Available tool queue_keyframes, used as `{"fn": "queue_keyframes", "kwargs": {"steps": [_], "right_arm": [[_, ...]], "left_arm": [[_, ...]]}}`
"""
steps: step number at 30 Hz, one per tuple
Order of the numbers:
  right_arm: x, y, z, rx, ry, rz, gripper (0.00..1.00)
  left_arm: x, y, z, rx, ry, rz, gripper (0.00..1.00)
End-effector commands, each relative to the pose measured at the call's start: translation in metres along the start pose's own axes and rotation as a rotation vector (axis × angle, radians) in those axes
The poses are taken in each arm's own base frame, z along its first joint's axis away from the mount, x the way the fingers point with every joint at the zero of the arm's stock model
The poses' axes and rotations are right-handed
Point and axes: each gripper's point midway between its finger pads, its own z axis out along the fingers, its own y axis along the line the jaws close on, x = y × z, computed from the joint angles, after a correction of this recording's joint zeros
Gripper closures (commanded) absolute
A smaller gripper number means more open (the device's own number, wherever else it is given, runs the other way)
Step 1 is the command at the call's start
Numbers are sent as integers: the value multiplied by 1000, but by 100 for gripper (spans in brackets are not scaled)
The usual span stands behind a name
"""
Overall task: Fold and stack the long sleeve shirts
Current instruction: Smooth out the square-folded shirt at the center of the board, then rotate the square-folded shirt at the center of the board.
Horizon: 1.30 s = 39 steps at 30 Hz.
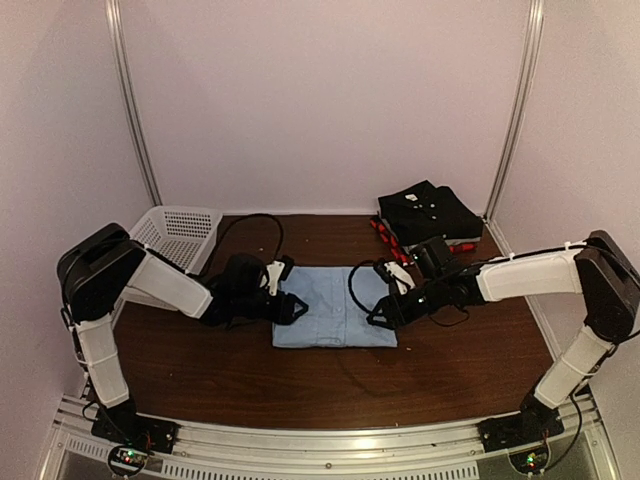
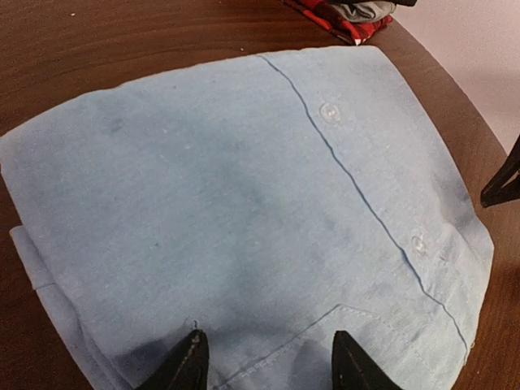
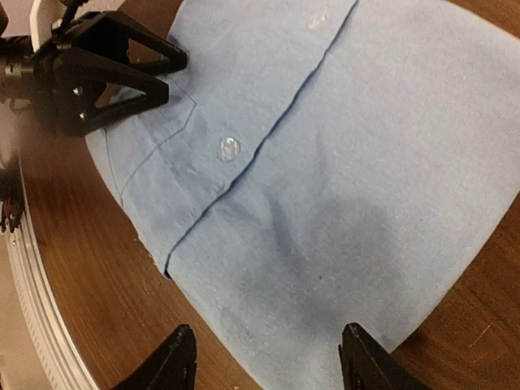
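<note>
The light blue button-up shirt (image 1: 335, 319) lies folded into a flat rectangle at the middle of the brown table, also filling the left wrist view (image 2: 244, 211) and the right wrist view (image 3: 325, 162). My left gripper (image 1: 293, 308) is open at the shirt's left edge, its fingertips (image 2: 188, 361) just over the cloth near the chest pocket. My right gripper (image 1: 382, 315) is open at the shirt's right edge, empty, with the cloth between its fingertips (image 3: 175, 357). A stack of folded shirts (image 1: 430, 215), black on top with red plaid under it, sits at the back right.
A white plastic mesh basket (image 1: 178, 236) stands at the back left behind my left arm. The red plaid stack edge (image 2: 345, 16) shows at the top of the left wrist view. Booth walls close in on three sides.
</note>
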Motion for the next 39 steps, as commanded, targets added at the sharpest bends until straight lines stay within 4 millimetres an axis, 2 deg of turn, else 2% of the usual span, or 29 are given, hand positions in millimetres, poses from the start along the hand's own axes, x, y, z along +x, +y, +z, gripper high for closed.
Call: {"fn": "queue_keyframes", "kwargs": {"steps": [1,6,10,13,17,21,26,30,34,37,39], "right_arm": [[-45,3,-25,58,-116,-45,35],[-84,-15,-29,134,-186,-37,20],[-115,-33,-19,152,-215,-27,14],[-136,-43,-2,148,-197,-43,11],[-156,-55,26,115,-167,-57,10],[-164,-66,52,51,-129,-55,9],[-147,-67,78,-82,-57,-24,9],[-119,-68,83,-120,-11,8,10],[-96,-66,68,-110,-15,34,12],[-83,-57,47,-98,-48,61,15],[-67,-51,35,-100,-66,102,16]], "left_arm": [[-40,-7,-15,-19,-99,50,47],[-64,-14,-33,-37,-146,69,46],[-72,-15,-43,-56,-154,50,46],[-73,-19,-52,-39,-169,30,45],[-63,-21,-56,-16,-164,8,45],[-49,-21,-55,-4,-143,-8,45],[-42,-22,-56,-1,-132,-13,45],[-39,-21,-57,-8,-125,-14,45],[-41,-23,-59,-7,-125,-11,45],[-41,-23,-63,-15,-123,-9,45],[-41,-23,-67,-20,-123,-10,45]]}}
